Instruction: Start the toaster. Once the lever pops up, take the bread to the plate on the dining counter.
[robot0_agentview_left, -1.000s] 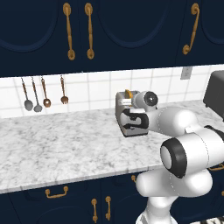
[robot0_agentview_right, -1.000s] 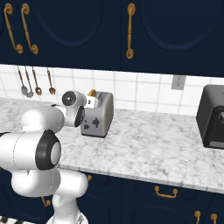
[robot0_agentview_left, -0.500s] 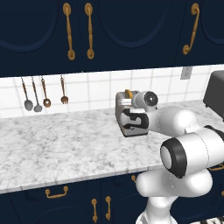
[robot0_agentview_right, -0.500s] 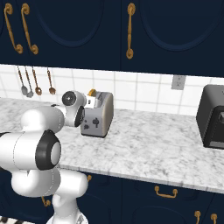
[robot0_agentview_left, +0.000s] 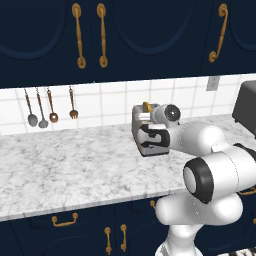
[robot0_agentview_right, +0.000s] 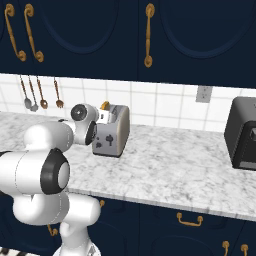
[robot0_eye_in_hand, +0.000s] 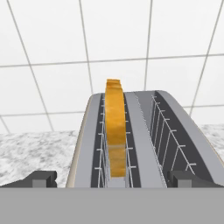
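Gripper (robot0_eye_in_hand: 112, 178) with jaws spread wide, holding nothing, poised at the near end of the toaster (robot0_agentview_right: 113, 131) on the marbled worktop (robot0_agentview_left: 75, 170). The bread (robot0_eye_in_hand: 115, 127) — golden crust, paler edge — stands upright in the left slot (hand view). To start toasting, the lever probably wants a straight downward press, clear of the slice.

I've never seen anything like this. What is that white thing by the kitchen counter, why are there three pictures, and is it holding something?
It is a white robot arm with two fingers at its tip, in a computer-drawn kitchen. Two pictures come from cameras behind the arm, left and right; the third looks along its hand. On the marbled worktop stands a silver toaster with a slice of bread upright in one slot, and a dark appliance farther along. The fingers are spread open beside the toaster's near end, holding nothing.
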